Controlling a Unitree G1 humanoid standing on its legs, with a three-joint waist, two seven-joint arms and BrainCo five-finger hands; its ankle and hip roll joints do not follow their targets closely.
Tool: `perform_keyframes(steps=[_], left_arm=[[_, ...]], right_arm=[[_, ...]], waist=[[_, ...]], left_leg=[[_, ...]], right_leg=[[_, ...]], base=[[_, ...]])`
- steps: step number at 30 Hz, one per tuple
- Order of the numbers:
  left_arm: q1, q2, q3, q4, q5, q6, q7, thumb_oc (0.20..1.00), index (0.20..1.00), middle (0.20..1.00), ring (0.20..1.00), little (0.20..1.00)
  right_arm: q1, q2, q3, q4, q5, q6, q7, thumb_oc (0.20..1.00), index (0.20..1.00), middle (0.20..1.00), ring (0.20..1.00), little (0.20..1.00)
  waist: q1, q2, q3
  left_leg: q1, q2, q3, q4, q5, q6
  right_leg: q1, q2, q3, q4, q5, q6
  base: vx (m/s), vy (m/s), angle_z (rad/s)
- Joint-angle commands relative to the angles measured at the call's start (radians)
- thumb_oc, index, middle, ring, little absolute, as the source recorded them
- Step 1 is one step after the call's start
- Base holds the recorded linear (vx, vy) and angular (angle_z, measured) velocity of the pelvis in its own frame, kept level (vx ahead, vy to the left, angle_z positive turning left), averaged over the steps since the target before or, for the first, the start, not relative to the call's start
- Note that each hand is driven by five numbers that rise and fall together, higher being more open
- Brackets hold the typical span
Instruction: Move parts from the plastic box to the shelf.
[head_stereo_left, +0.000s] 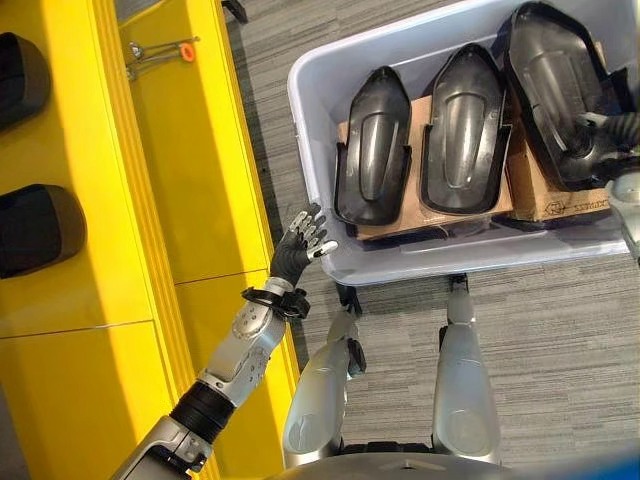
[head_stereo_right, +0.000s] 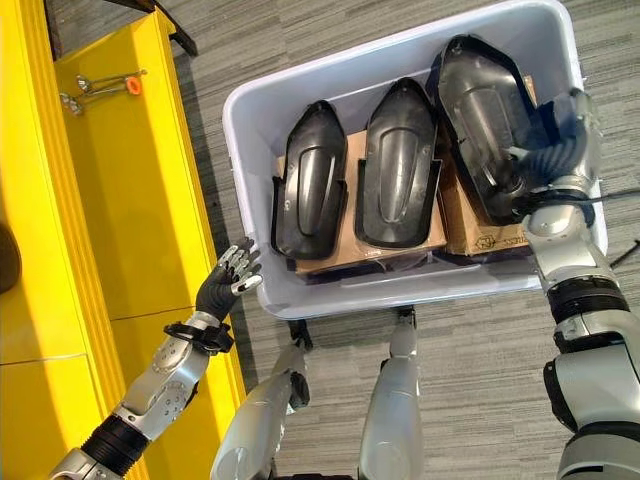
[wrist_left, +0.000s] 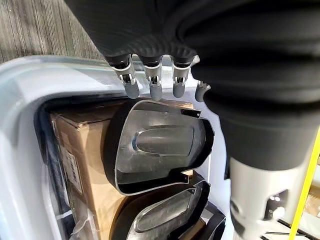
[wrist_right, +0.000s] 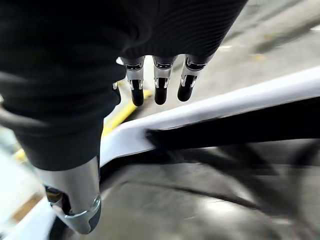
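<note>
A pale plastic box (head_stereo_left: 300, 110) on the floor holds three black moulded parts lying on cardboard: a left one (head_stereo_left: 372, 145), a middle one (head_stereo_left: 465, 125) and a larger right one (head_stereo_left: 545, 80). My left hand (head_stereo_left: 298, 245) hovers open just outside the box's near left corner, fingers (wrist_left: 152, 85) straight and pointing at the left part (wrist_left: 160, 145). My right hand (head_stereo_right: 555, 150) is over the near right edge of the right part (head_stereo_right: 480, 110). Its fingers (wrist_right: 160, 85) are straight, the thumb is apart, and the dark part (wrist_right: 225, 195) lies beneath them.
The yellow shelf (head_stereo_left: 190, 170) runs along my left, with two black parts (head_stereo_left: 35, 230) on its upper level. A small tool with an orange grip (head_stereo_left: 160, 50) lies on its lower level. Cardboard boxes (head_stereo_left: 550, 195) sit under the parts. Grey carpet surrounds the box.
</note>
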Motion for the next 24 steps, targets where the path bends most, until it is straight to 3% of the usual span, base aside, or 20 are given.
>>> perform_keyframes(steps=[1, 4, 12, 24], left_arm=[[-0.032, -0.012, 0.012, -0.039, 0.024, -0.056, 0.035, 1.0, 1.0, 1.0, 1.0, 1.0], [-0.04, -0.023, 0.015, -0.032, 0.036, -0.062, 0.039, 1.0, 1.0, 1.0, 1.0, 1.0], [-0.035, -0.024, 0.007, -0.025, 0.028, -0.069, 0.03, 1.0, 1.0, 1.0, 1.0, 1.0], [-0.016, -0.012, -0.019, -0.032, -0.002, -0.063, 0.021, 1.0, 1.0, 1.0, 1.0, 1.0]], right_arm=[[-0.063, -0.012, -0.02, -0.038, -0.159, 0.034, -0.096, 1.0, 1.0, 1.0, 1.0, 1.0], [-0.039, 0.014, -0.036, -0.09, -0.282, 0.074, -0.119, 1.0, 1.0, 1.0, 1.0, 1.0], [-0.018, 0.06, -0.037, -0.024, -0.233, 0.055, -0.085, 1.0, 1.0, 1.0, 1.0, 1.0], [-0.154, 0.065, -0.02, 0.388, 0.229, -0.06, 0.044, 1.0, 1.0, 1.0, 1.0, 1.0]], waist=[[0.014, 0.01, 0.014], [0.018, 0.012, 0.014], [0.029, 0.017, 0.01], [0.049, 0.032, 0.013]], left_leg=[[0.072, 0.095, -0.067, 0.018, -0.053, -0.083], [0.068, 0.091, -0.072, 0.017, -0.053, -0.082], [0.061, 0.09, -0.075, 0.017, -0.051, -0.083], [0.054, 0.087, -0.074, 0.013, -0.048, -0.084]], right_leg=[[-0.155, -0.013, 0.006, 0.339, -0.209, 0.0], [-0.157, -0.014, 0.005, 0.339, -0.209, 0.0], [-0.162, -0.018, 0.002, 0.337, -0.208, -0.001], [-0.179, -0.013, 0.009, 0.34, -0.207, -0.003]], base=[[0.0, 0.0, 0.0], [0.0, 0.0, 0.0], [0.0, 0.0, 0.0], [0.0, 0.0, 0.0]])
